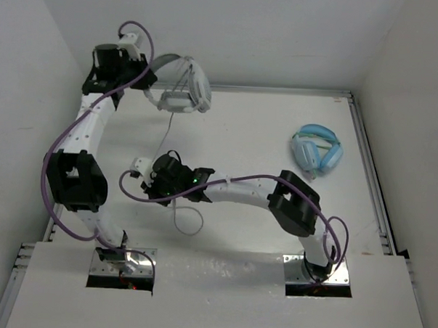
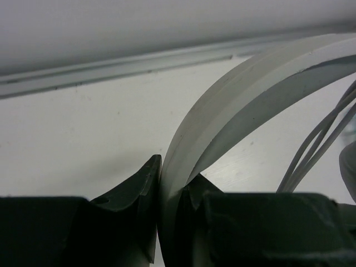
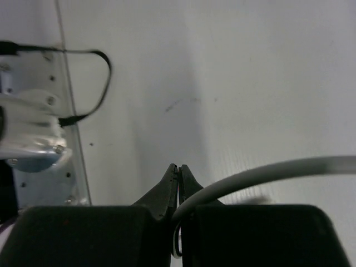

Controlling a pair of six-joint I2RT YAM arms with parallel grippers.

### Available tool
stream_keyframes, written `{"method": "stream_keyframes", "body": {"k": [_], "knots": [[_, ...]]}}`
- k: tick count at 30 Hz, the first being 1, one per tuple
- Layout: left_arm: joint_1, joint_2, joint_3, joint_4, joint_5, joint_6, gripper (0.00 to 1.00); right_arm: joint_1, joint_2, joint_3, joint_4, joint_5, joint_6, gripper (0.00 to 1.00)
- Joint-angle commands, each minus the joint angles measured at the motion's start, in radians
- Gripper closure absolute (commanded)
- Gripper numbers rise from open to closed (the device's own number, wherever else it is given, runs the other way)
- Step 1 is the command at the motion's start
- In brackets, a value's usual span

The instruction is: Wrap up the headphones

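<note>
**Thin cable and a one-point hold on the band are the weak spots**

The headphones (image 1: 186, 86) are far to the left of the light blue headphones (image 1: 316, 150) and farther back, apparently raised off the table (image 1: 264, 122) near the rear wall. The left gripper (image 2: 172, 169) is clamped on the grey headband (image 2: 239, 94), with the band squeezed between both fingers. The right gripper (image 3: 178, 169) is also left of the light blue headphones, but a little nearer than them. Its jaws are pressed together on the thin grey cable (image 3: 267, 171), which comes out sideways from between the tips.

The cable is slim and smooth, so a taut pull could draw it out of that narrow pinch. A hard pull the other way could swivel the curved band in the left gripper, which holds it at a single spot. A slack loop (image 1: 189, 222) lies on the table under the right arm, left of and nearer than the light blue headphones. It could catch on the wrist or knot as the cable is led round.

The headphones are white and light grey, and the padded ear cups (image 1: 200, 90) hang below the band. The cable drops from them toward the right gripper. In the left wrist view a few pale strands (image 2: 317, 144) run beside the band. I cannot tell whether they are turns of cable or part of the frame.
</note>
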Motion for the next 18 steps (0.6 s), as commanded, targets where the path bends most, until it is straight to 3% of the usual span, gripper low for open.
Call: {"method": "stream_keyframes", "body": {"k": [1, 9, 15, 18], "knots": [[-0.138, -0.014, -0.054, 0.050, -0.110, 0.151, 1.00, -0.012, -0.129, 0.043, 0.032, -0.077, -0.039, 1.00], [-0.307, -0.035, -0.270, 0.131, -0.402, 0.329, 1.00, -0.037, -0.339, 0.020, 0.020, -0.098, -0.028, 1.00], [-0.380, -0.095, -0.388, 0.174, -0.520, 0.446, 1.00, -0.248, -0.506, 0.020, -0.179, -0.009, 0.047, 1.00], [-0.394, -0.132, -0.441, 0.200, -0.534, 0.483, 1.00, -0.311, -0.584, -0.003, -0.305, 0.133, 0.023, 1.00]]}}
